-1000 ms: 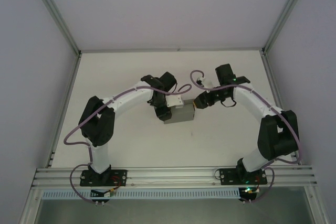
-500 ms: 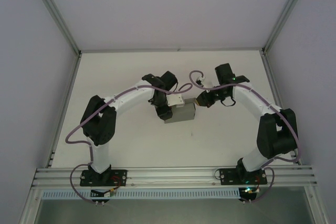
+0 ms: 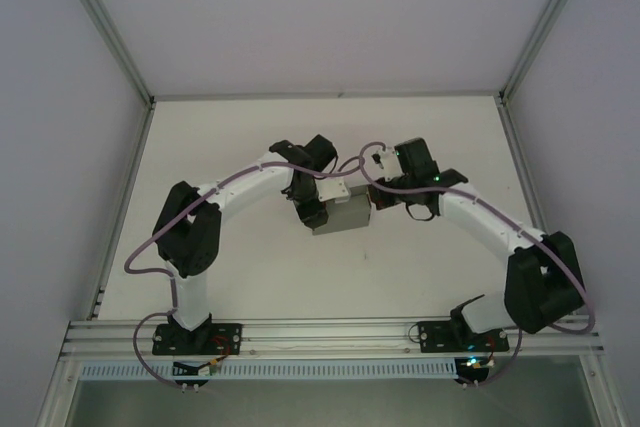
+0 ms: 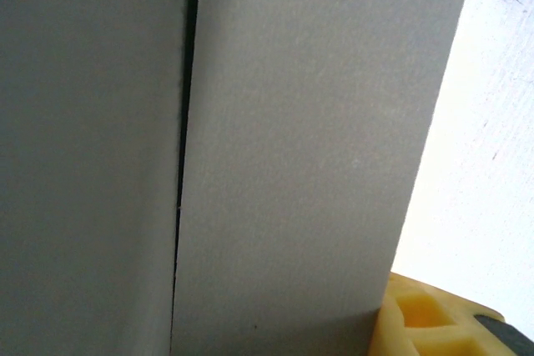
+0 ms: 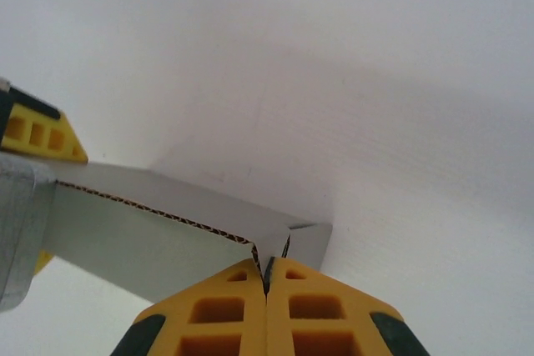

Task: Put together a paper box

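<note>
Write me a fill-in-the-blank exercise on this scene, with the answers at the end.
The paper box is made of plain ____ card. In the top view, the left claw grips the box at its ____ end. The right claw, at the box's corner, is ____, not open. Its fingers are coloured ____.
Answers: grey; left; shut; yellow.

The paper box (image 4: 292, 147) runs off-frame and hides most of the left hand (image 3: 316, 209).

The left arm (image 3: 240, 185) and right arm (image 3: 490, 219) share white links, black joint housings and looping purple cables (image 3: 135, 257) (green lights (image 3: 441, 178) glow on the right one); the claw fingers (image 5: 217, 314) are yellow.
</note>
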`<state>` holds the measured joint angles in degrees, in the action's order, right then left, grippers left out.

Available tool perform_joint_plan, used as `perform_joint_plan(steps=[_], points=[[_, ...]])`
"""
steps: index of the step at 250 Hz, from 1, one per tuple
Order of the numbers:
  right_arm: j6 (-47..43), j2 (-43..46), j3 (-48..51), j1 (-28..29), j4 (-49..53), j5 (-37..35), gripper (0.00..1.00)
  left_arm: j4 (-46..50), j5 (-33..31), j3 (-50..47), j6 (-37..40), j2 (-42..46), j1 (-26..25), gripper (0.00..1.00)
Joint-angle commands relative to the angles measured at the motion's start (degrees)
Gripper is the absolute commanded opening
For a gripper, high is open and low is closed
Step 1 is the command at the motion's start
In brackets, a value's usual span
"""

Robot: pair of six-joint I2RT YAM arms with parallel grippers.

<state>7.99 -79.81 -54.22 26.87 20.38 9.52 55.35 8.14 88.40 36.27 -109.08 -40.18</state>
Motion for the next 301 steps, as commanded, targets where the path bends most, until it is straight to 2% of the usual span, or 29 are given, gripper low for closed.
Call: perform_joint_plan(steps=[1,32,64,117,170,220,243,285,301], points=[[5.58,-0.09,5.48,3.31,-7.45,-0.99,0.0,-2.18,-1.7,-0.25,-1.37,-2.62,0.23,0.34],[5.36,0.81,8.59,3.87,-10.35,-1.35,0.0,-1.94,-1.86,-0.25,-1.35,-2.73,0.27,0.35],[8.98,1.69,13.53,5.55,-15.47,-2.14,0.0,-2.56,-1.5,-0.43,-1.81,-2.76,0.23,0.35],[6.86,4.08,19.07,10.62,-16.74,-11.55,0.0,-2.06,-2.32,0.26,-1.64,-2.86,0.26,0.37],[7.19,10.1,25.53,10.83,-19.96,-11.72,0.0,-1.25,-2.58,0.5,-1.61,-1.93,0.24,0.44],[7.04,7.96,24.78,11.12,-22.31,-11.63,0.0,-0.62,-1.3,2.08,-2.66,-1.02,0.25,0.6],[6.26,6.16,24.29,11.79,-23.55,-12.08,0.0,-0.56,-0.7,2.29,-3.61,-0.29,0.28,0.74],[5.93,2.77,21.62,15.4,-20.48,-21.33,0.0,-1.4,-0.76,0.79,-5.4,2.98,0.32,0.99],[6.86,2.71,21.28,16.06,-20.46,-23.0,0.0,-2.45,-1.64,-0.55,-6.37,4.56,0.53,1.0]])
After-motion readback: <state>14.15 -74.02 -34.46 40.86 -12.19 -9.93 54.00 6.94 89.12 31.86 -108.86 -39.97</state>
